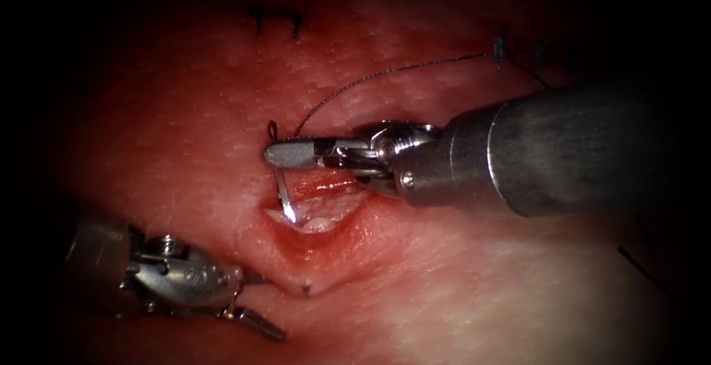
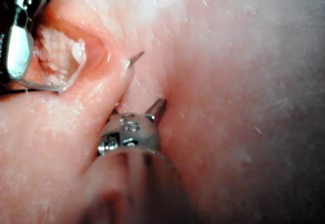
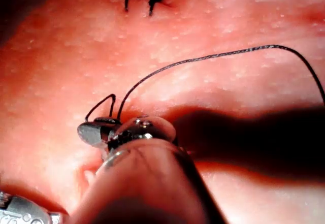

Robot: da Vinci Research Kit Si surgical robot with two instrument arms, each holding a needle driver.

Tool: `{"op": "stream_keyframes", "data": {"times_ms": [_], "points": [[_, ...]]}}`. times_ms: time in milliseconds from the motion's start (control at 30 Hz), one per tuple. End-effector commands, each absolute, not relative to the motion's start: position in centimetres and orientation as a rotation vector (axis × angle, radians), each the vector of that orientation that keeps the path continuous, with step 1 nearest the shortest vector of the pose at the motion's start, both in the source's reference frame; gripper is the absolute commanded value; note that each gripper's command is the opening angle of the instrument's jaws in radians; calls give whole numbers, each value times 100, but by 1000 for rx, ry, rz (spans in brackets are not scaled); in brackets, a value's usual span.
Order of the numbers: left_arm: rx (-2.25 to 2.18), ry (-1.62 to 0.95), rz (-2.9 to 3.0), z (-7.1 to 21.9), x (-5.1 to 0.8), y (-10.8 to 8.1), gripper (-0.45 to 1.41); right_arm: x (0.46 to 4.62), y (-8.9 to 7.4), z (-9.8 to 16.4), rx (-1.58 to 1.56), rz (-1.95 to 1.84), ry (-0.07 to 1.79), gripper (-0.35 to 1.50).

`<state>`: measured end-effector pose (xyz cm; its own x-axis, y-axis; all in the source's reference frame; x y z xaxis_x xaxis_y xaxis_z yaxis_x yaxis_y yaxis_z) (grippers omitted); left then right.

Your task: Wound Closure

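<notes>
Biggest worry here: the needle (image 1: 285, 196) was held right up at its thread end, so it could've twisted in the grip while its point poked out of the skin just below the open cut (image 1: 322, 209). The tip looked to have come out through the wound's lower edge. The right gripper (image 1: 290, 154) was clamped on that needle end, above the cut, with the thread (image 1: 385, 73) arcing off toward the upper right. The left gripper (image 1: 255, 302) sat spread apart, holding nothing, on the tissue below and left of the cut. Old stitches (image 1: 275, 21) sat further up.
</notes>
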<state>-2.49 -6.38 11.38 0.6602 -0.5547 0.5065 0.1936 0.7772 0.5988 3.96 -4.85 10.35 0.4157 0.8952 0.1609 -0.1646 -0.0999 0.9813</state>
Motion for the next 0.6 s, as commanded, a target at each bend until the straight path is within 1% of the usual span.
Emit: {"op": "stream_keyframes", "data": {"times_ms": [33,300,600], "points": [[539,-735,-447,1142,-253,-649,61,400,-494,1038,1396,1028,692,-35],[539,-735,-447,1142,-253,-649,61,385,-512,1029,1417,969,577,-35],[538,-735,-447,1143,-253,-649,61,378,-544,1032,1476,906,460,-35]]}}
